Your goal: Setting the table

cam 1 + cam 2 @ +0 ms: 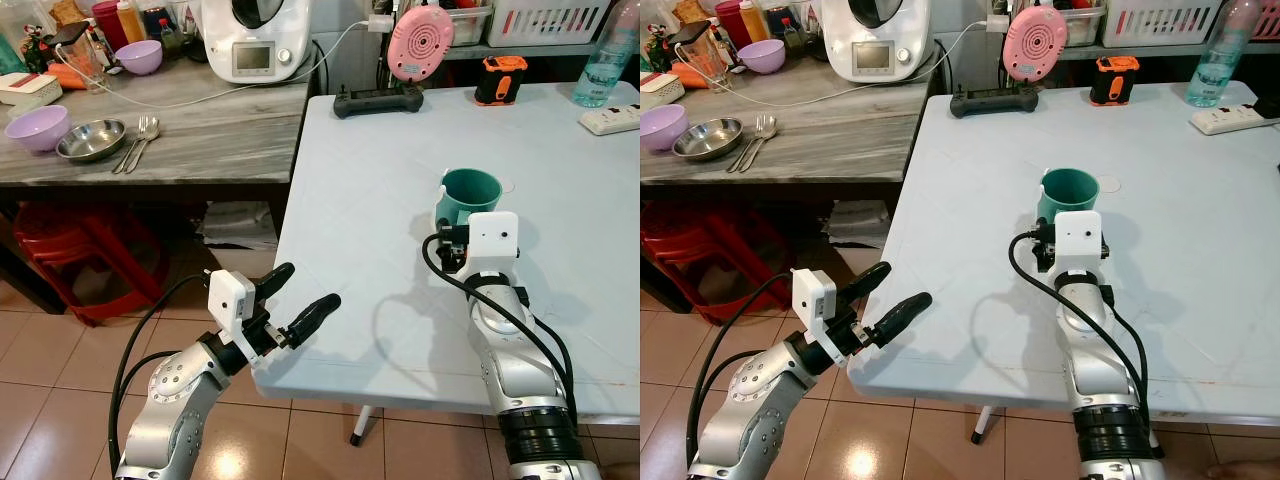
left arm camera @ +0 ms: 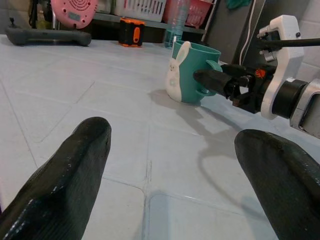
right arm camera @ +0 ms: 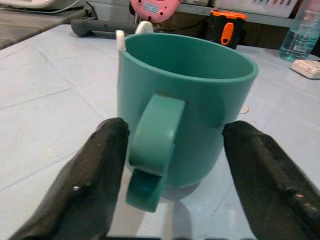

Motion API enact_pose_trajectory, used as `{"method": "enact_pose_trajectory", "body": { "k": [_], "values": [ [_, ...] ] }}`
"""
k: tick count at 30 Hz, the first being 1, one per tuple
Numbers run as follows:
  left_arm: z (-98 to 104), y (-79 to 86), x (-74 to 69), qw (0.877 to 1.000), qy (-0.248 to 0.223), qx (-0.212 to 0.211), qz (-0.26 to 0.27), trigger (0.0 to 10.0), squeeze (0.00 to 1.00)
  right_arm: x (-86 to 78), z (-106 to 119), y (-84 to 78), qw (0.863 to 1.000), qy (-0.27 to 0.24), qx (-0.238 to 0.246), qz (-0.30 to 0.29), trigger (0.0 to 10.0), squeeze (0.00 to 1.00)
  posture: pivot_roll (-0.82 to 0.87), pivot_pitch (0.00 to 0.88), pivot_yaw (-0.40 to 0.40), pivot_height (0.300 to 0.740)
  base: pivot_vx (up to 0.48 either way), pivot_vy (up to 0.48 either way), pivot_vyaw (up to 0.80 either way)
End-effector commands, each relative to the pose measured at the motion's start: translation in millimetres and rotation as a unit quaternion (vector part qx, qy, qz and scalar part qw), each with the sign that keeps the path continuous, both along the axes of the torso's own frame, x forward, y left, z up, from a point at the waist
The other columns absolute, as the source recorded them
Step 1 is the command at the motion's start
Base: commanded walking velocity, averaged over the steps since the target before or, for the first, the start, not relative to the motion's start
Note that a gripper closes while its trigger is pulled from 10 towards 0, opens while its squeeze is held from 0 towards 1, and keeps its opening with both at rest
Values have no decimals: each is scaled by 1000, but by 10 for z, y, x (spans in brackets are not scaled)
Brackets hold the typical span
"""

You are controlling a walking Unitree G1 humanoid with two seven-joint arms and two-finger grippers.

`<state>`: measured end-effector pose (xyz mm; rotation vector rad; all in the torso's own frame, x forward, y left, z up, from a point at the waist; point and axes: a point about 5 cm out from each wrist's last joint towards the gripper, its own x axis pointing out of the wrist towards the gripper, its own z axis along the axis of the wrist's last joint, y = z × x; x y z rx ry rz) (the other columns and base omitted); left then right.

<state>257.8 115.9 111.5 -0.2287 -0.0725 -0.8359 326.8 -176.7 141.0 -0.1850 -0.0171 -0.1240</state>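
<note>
Fingers of the right hand are straddling the teal mug handle, unclamped, while the left hand is hovering spread beside the desk edge.

The left pincer hovers low with its fingers spread; the right pincer, arm extended forward, is also spread wide.

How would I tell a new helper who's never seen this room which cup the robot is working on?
On the pale blue table beside the wooden counter, look just ahead of the right gripper, whose open fingers flank its handle. There stands the teal mug, upright and empty. A white rabbit figure on its side sets it apart from the purple bowls on the counter.
</note>
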Motion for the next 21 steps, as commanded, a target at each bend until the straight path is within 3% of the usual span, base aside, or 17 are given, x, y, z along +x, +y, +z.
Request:
{"method": "enact_pose_trajectory", "body": {
  "k": [1, 21],
  "values": [
    [30, 1, -2, 1000, -5, 4, -8, 10000, 0, 26, 31, 6, 1000, -9, 3, -4, 0, 0, -133, 89, 98, 740, 0, 0, 0],
    [44, -18, 13, 1000, -7, 1, -13, 10000, 0, 30, 52, -47, 1000, -17, 3, -14, 0, 0, -139, 96, 103, 740, 0, 0, 0]
  ]
}}
